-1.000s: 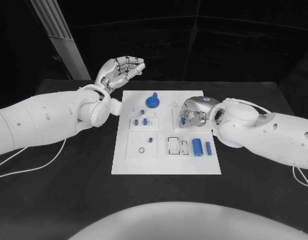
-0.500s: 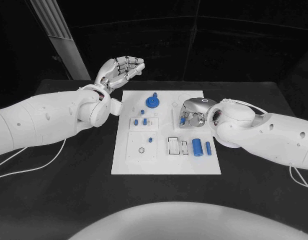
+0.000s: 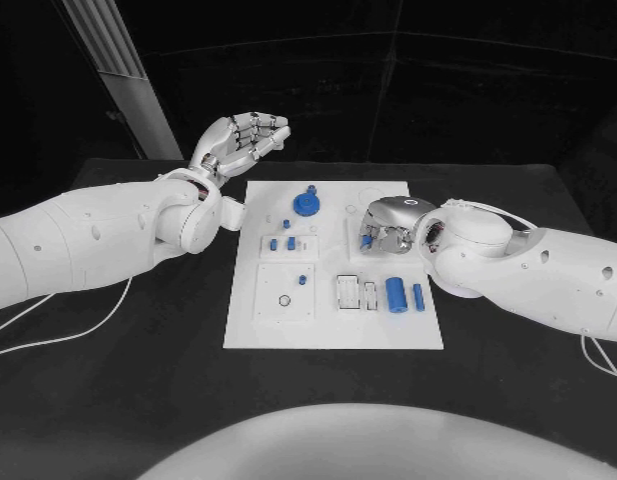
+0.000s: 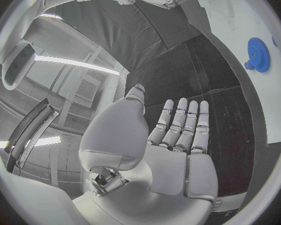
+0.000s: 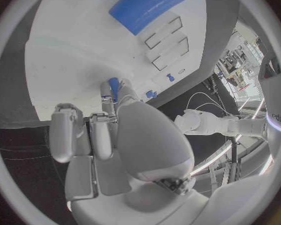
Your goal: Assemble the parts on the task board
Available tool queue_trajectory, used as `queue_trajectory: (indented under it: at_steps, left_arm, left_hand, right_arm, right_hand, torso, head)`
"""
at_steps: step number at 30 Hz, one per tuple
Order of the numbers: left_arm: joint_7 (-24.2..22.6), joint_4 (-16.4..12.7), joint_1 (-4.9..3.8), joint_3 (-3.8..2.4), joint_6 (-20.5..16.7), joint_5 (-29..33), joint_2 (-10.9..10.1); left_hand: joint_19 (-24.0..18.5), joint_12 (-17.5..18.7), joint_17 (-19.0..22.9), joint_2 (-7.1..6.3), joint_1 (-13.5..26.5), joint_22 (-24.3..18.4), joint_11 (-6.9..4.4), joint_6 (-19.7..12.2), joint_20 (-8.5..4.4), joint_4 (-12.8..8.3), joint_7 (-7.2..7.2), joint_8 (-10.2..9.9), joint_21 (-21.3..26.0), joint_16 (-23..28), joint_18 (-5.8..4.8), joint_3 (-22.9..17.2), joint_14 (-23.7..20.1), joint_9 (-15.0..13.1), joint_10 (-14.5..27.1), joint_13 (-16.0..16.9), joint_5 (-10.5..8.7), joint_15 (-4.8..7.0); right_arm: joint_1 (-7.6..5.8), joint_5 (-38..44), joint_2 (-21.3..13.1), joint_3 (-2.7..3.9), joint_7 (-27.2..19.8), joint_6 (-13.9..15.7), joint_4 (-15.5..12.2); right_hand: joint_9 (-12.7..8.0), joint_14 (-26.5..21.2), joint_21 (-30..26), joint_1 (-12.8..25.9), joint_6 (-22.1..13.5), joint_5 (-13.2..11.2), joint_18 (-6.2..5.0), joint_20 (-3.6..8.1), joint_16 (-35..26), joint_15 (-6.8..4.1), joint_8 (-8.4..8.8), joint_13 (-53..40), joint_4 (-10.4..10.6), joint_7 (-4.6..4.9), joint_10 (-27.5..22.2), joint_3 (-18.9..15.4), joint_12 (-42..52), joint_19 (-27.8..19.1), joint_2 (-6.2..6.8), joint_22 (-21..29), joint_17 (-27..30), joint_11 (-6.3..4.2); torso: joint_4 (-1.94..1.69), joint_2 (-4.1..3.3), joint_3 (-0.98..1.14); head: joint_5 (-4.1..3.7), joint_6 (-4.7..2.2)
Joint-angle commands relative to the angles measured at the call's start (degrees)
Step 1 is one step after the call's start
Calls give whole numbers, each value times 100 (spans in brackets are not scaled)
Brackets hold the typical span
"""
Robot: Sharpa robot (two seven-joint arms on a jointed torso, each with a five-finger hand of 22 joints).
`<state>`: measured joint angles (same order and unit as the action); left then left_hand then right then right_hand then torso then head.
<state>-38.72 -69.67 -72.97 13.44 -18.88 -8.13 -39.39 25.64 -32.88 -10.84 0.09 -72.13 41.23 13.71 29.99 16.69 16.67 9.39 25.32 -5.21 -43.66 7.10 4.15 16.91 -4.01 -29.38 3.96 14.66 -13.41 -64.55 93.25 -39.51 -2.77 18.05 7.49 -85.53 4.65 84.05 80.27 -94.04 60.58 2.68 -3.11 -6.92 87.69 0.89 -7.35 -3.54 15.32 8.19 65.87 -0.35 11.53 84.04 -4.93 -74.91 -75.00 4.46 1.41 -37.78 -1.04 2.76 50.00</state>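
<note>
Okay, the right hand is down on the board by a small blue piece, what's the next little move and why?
Probably close the fingers and lift a little. The right hand is on the task board with a small blue part at its fingertips, though whether it is gripped is hard to tell. The left hand is raised off the board, holding nothing.

The board (image 3: 331, 330) lies mid-bench (image 3: 135, 400) before me. My left robot hand (image 3: 243, 140) hangs raised behind the board's far left corner, off the board. My right robot hand (image 3: 392, 225) sits over the board's right half, far side. The gear (image 3: 307, 203) stands left of it; two cylinders (image 3: 405, 296) lie nearer me.
</note>
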Motion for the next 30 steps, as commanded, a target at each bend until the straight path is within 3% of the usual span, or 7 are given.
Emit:
queue_trajectory:
  at_steps: [1, 8, 18, 21, 26, 30]
  left_arm:
    - [-1099, -10, -8, -3, 41, 11, -11]
    - [-1101, -14, -7, -3, 44, 11, -20]
    - [-1095, 20, 3, -3, 53, 11, 10]
    - [-1094, 33, 4, -3, 52, 11, 22]
    - [-1092, 53, 6, -3, 59, 11, 48]
    - [-1093, 58, 6, -3, 62, 11, 64]
  left_hand:
    - [16, -24, 12, 50, 6, -11, 18, -46, -3, 8, 665, 25, 24, -44, -94, 43, -35, 5, 41, -7, 18, -18]
    - [16, -24, 12, 50, 6, -11, 18, -46, -3, 8, 665, 25, 24, -44, -94, 43, -35, 5, 41, -7, 18, -18]
    - [16, -29, 18, 53, 1, -13, 18, -48, -3, 7, 665, 28, 25, -49, -95, 46, -34, 5, 43, -7, 19, -18]
    - [16, -29, 18, 53, 1, -13, 18, -48, -3, 7, 665, 28, 25, -49, -95, 46, -34, 5, 43, -7, 19, -18]
    - [16, -29, 18, 53, 1, -13, 18, -48, -3, 7, 665, 28, 25, -49, -95, 46, -34, 5, 43, -7, 19, -18]
    - [16, -29, 18, 53, 1, -13, 18, -48, -3, 7, 665, 28, 25, -49, -95, 46, -34, 5, 43, -7, 19, -18]
  right_arm:
    - [-4, 86, -31, 0, -56, 190, -44]
    - [-1, 92, -162, 1, -156, 590, -190]
    - [-30, 59, -511, 14, -571, 1647, -642]
    - [-51, 14, -567, 15, -686, 1840, -788]
    - [-66, -79, -526, 17, -823, 1848, -991]
    - [-70, -214, -404, 16, -1000, 1700, -1116]
  right_hand:
    - [24, 472, 28, -105, 69, -1, 72, 45, 28, -57, -33, 11, 51, -21, 65, 7, -67, 196, -24, -1015, -842, 3]
    - [17, 474, 39, -158, 104, -1, 76, 59, 32, -62, -28, 11, 89, -19, 100, 9, -149, 202, -9, -1022, -851, 6]
    - [13, 476, 54, -163, 133, -1, 81, 62, 36, -58, -25, 9, 122, -17, 125, -11, -210, 210, 12, -1030, -863, 11]
    - [13, 477, 63, -164, 136, -1, 83, 62, 38, -58, -25, 9, 123, -18, 128, -12, -215, 214, 13, -1035, -869, 11]
    - [11, 480, 65, -189, 148, -1, 84, 63, 43, -59, -23, 10, 119, -23, 139, -5, -242, 214, 8, -1036, -882, 7]
    - [9, 481, 64, -198, 149, -1, 84, 64, 45, -60, -20, 10, 120, -23, 144, -1, -254, 214, 2, -1036, -888, 7]
  torso:
    - [2, -2, 0]
    - [2, 0, 3]
    - [-3, 9, -10]
    - [-5, 3, -12]
    - [-3, -5, 0]
    - [-17, -2, -7]
  head:
    - [9, 0]
    - [25, 0]
    - [20, 0]
    - [23, 0]
    - [62, 0]
    - [93, 0]
